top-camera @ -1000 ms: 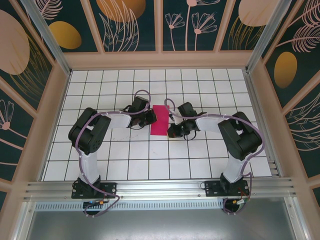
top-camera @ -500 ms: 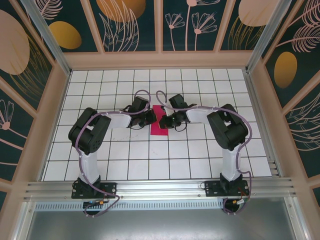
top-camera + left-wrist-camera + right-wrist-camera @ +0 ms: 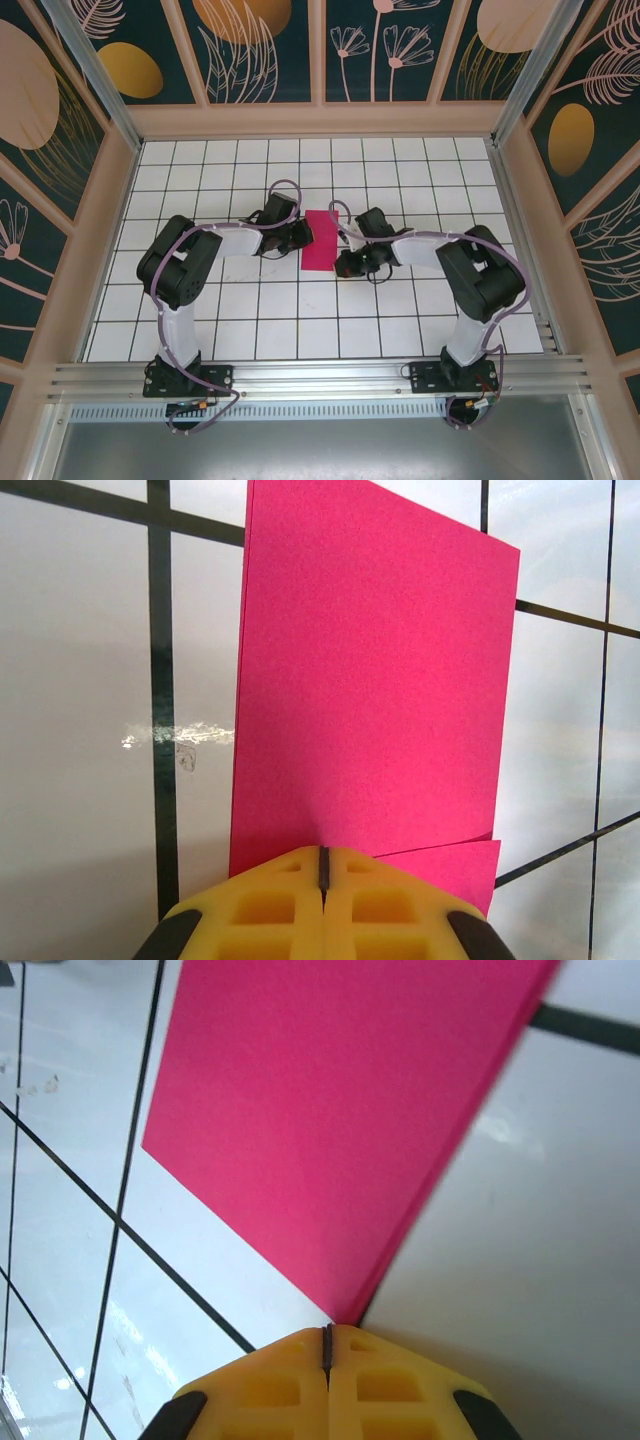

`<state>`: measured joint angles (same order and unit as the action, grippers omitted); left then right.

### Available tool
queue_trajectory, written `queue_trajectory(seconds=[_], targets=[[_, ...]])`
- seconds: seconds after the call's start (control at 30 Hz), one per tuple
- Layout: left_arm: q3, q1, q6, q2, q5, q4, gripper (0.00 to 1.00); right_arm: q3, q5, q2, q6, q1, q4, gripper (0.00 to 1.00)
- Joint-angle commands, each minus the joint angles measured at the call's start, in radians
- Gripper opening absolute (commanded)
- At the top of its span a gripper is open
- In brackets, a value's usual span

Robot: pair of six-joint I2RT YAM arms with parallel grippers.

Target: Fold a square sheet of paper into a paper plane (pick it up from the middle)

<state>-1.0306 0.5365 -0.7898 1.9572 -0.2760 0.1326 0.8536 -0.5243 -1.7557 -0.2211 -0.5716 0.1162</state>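
left pincer (image 3: 323,853) clenched, low at paper (image 3: 370,680) edge; right pincer (image 3: 327,1331) clenched at corner

Paper (image 3: 370,680) is cut off up top, near edge hidden behind the left hand (image 3: 323,865), fwiw.

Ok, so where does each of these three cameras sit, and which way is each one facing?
Top external: above and behind the bases, looking down on the tiled table; both arms show, left gripper and right gripper flanking the pink sheet.
Left wrist: on the left wrist, looking past its shut yellow fingertips at the sheet, lying in two layers.
Right wrist: on the right wrist, looking past its shut yellow fingertips at the sheet's edge.
Shared: all three see the sheet on white grid tiles.
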Motion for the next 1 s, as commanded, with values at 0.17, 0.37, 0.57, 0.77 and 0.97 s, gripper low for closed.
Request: queue_trajectory(seconds=[0.17, 0.37, 0.57, 0.77, 0.97], targets=[[-0.02, -0.008, 0.015, -0.038, -0.017, -0.032, 0.13, 0.058, 0.102, 0.09, -0.141, 0.033, -0.101, 0.01], [0.03, -0.007, -0.082, -0.152, 0.024, 0.053, 0.22, 0.189, 0.142, -0.05, -0.184, 0.073, -0.096, 0.09], [0.133, -0.006, -0.16, -0.21, 0.057, 0.099, 0.31, 0.251, 0.058, -0.123, -0.142, 0.073, -0.093, 0.15], [0.13, 0.03, -0.198, -0.166, -0.011, 0.11, 0.38, 0.281, 0.002, -0.185, -0.131, 0.076, -0.074, 0.15], [0.124, 0.052, -0.248, -0.122, -0.031, 0.116, 0.39, 0.289, 0.019, -0.223, -0.139, 0.092, -0.045, 0.15]])
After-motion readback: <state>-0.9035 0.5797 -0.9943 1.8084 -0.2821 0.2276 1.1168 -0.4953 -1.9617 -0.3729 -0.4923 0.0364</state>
